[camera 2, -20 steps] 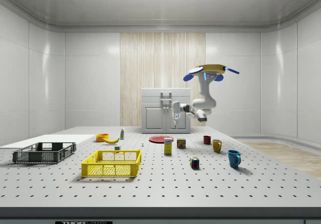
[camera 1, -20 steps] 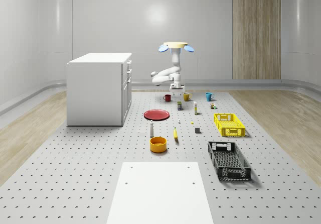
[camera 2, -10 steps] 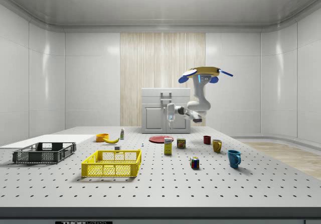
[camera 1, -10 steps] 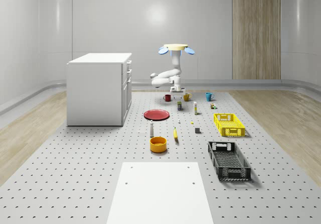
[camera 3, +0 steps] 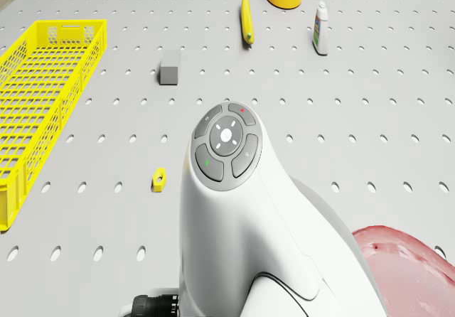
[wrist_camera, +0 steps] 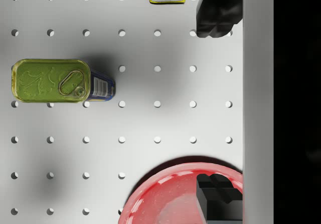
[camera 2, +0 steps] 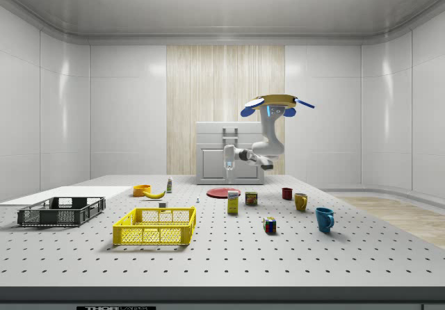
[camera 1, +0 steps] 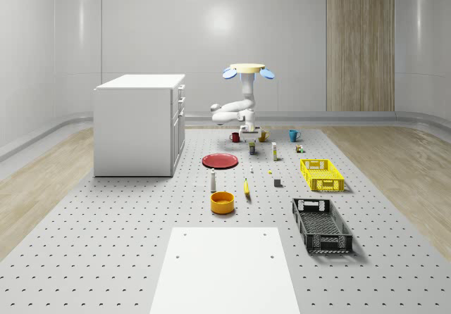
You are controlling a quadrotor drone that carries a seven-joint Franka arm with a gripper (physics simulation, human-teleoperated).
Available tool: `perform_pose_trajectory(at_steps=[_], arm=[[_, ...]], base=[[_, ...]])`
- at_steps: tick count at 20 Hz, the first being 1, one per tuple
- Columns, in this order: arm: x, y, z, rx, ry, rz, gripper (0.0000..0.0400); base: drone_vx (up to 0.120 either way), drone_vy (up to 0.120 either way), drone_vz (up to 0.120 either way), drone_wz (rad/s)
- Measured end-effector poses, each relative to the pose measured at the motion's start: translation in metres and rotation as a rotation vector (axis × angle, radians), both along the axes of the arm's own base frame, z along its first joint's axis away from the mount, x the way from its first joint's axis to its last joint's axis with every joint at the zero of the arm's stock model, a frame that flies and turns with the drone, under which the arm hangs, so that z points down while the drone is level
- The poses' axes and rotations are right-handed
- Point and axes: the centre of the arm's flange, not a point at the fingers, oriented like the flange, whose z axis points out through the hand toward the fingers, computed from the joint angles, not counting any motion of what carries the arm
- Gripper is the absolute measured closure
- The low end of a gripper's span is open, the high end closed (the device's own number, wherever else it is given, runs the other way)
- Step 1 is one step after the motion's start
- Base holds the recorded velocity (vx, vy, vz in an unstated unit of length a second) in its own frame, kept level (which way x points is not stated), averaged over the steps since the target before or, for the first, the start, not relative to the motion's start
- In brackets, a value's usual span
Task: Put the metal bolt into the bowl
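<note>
Drone [camera 2: 277,103] hovers above the table's far end; arm [camera 2: 262,148] folded, elbow bent, gripper [wrist_camera: 218,103] pointing down, fingers [wrist_camera: 219,14] spread, empty, between red plate [wrist_camera: 170,196] and green-lidded can [wrist_camera: 50,80]. Orange bowl [camera 1: 222,201] well apart. Bolt too small to tell. Labels unreadable.

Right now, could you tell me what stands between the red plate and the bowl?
An upright white bottle, as the whole-scene view shows.
</note>
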Motion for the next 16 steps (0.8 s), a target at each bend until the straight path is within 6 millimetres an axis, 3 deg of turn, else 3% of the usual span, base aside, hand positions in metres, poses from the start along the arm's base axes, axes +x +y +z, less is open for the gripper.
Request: perform_pose_trajectory(at_steps=[16], arm=[[0.0000,0.0000,0.0000,0.000,0.000,0.000,0.0000]], base=[[0.120,0.000,-0.002,0.000]])
